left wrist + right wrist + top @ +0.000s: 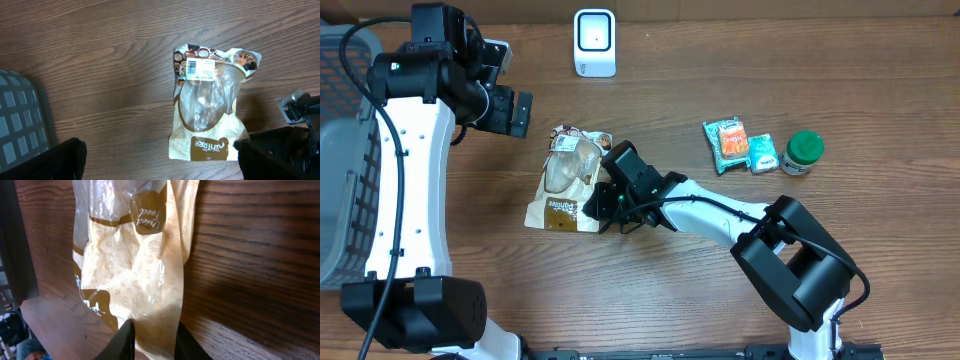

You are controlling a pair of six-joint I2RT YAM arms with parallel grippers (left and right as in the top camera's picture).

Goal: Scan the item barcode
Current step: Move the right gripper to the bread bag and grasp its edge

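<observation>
Brown and see-through, the bag (565, 185) lies flat on the wooden table (650, 290), about in the middle. My right pincer (605, 205) is at its right side, low down by the corner. The two fingers stand close together with the bag's thin edge between them. I cannot tell if they pinch it tight or only touch it. My left pincer (515, 110) hangs up and to the left of the bag. It is wide open and holds nothing.

I think the job has only just begun. The bag is not off the table, and it is well apart from the white scanner (594, 42) at the far edge. What is left, I guess, is to lift the bag, carry it over, and turn its sticker to the scanner.

From above I see the scanner, the grey basket (340, 150) on the left, and three small things on the right. Those are an orange packet (727, 143), a little blue-green packet (764, 153) and a jar with a green lid (802, 152). Neither wrist camera shows the scanner. My left wrist camera shows the sticker with the black bars (199, 69) at the bag's top end, facing up. My right wrist camera shows my fingertips (125, 340) at the bag's edge, close up.
</observation>
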